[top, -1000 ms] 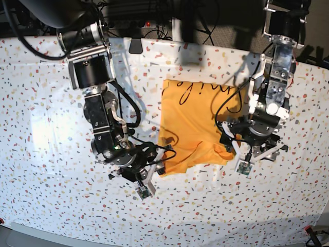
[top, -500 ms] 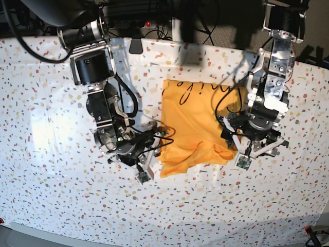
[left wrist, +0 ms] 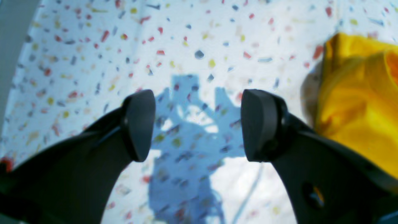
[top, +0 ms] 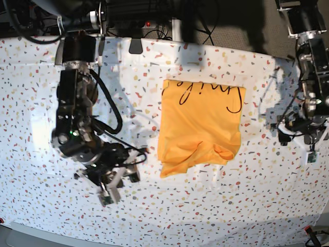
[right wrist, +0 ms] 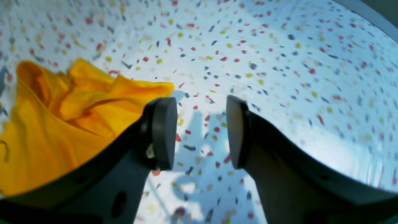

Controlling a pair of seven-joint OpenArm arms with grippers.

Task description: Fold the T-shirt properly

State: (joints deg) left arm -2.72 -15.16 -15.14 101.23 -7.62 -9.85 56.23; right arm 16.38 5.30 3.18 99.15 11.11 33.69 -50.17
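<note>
Base view: right gripper (top: 119,175) nearest, high over the speckled counter (top: 216,216), fingers (right wrist: 163,132) parted and empty. Mid-counter, T-shirt (top: 199,126) lying folded, lettering along the far edge, near hem rumpled. Left gripper (top: 303,135) off to its side, fingers (left wrist: 140,124) spread wide, empty.

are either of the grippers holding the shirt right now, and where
Nothing is held. The left gripper and right gripper both stand open over bare tablecloth, apart from the T-shirt.
</note>
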